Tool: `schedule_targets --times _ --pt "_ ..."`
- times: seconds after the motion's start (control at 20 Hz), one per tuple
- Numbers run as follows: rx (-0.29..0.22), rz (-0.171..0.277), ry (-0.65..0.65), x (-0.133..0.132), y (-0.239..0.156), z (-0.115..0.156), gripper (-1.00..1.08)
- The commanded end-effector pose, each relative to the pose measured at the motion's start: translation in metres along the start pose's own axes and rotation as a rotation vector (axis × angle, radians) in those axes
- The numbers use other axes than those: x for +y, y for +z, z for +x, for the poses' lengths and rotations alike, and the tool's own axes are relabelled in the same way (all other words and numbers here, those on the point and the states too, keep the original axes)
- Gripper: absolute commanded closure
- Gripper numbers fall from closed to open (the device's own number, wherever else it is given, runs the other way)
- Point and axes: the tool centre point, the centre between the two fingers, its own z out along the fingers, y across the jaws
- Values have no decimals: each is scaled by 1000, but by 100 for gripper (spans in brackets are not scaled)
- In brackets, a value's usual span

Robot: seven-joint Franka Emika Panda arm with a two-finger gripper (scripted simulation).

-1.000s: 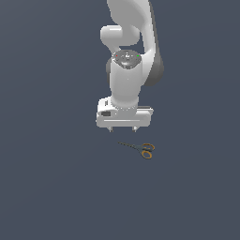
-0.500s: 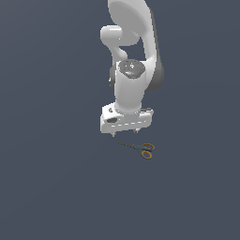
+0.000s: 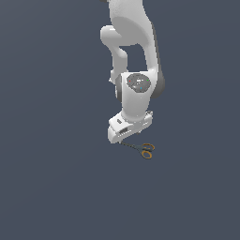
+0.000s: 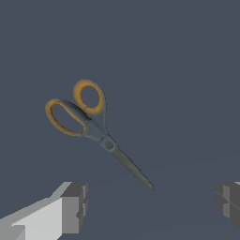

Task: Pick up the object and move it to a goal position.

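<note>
Hovering just above the scissors [image 4: 96,129] with gripper [image 4: 152,206] jaws spread wide; risking closing beside thin blades, off centre, pushing them away.

Over the last second the gripper [image 3: 125,136] has sunk lower in the exterior view, from clearly above the scissors [image 3: 140,149] to just beside their blade end, near the middle of the frame. The hand has also turned about its own axis, so its body now sits slanted instead of square to the camera.
</note>
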Motion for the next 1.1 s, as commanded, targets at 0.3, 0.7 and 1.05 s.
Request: schedule_targets --times 0.3,0.7,1.05 --pt "-4 17 -285 -23 34 5 -92" --pt "0 32 -466 -40 55 8 -92" --pt "3 38 -533 -46 62 9 -92"
